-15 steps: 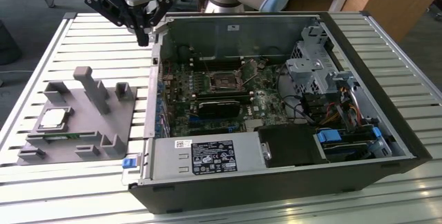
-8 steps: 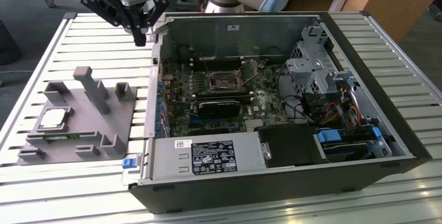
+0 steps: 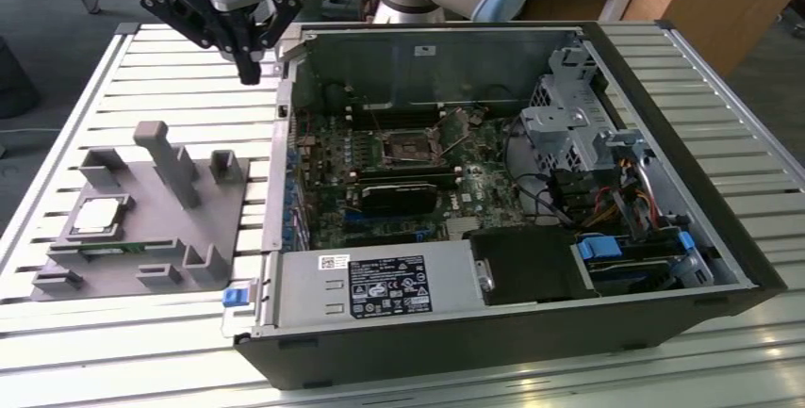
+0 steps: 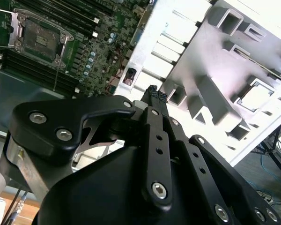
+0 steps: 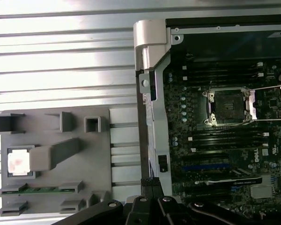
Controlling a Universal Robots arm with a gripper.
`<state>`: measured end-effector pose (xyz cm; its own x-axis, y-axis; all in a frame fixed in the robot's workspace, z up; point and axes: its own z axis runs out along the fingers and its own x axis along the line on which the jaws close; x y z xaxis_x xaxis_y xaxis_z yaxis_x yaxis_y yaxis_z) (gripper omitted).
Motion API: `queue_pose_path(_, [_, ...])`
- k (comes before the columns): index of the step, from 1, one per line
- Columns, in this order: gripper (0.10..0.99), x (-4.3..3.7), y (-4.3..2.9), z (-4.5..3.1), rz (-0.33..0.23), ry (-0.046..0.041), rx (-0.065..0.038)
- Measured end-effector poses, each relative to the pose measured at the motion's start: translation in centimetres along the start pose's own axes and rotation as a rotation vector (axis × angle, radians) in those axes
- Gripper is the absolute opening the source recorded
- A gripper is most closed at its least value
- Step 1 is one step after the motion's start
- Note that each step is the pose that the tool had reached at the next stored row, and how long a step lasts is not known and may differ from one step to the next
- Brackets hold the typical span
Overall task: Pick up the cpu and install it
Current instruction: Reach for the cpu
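Hovering over the desk (image 3: 151, 88) beside the computer case (image 3: 529, 347), gripper (image 3: 248, 76) fingers (image 4: 155, 95) clenched, empty; cpu (image 3: 101, 215) sits in grey holder (image 3: 207, 224), well apart.

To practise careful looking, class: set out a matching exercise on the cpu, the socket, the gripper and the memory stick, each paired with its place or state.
1 cpu
2 socket
3 gripper
4 memory stick

A open and empty
B closed, holding nothing
C flat in a square recess of the grey holder
D green, in a narrow slot

Pairs: 1-C, 2-A, 3-B, 4-D
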<state>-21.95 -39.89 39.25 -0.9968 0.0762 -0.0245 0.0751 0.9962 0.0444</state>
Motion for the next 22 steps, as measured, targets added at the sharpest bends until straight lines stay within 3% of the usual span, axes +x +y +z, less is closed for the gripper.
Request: queue_pose_path(22, [0.106, 1.36, -0.10, -0.03, 0.000, 0.0000, 0.000])
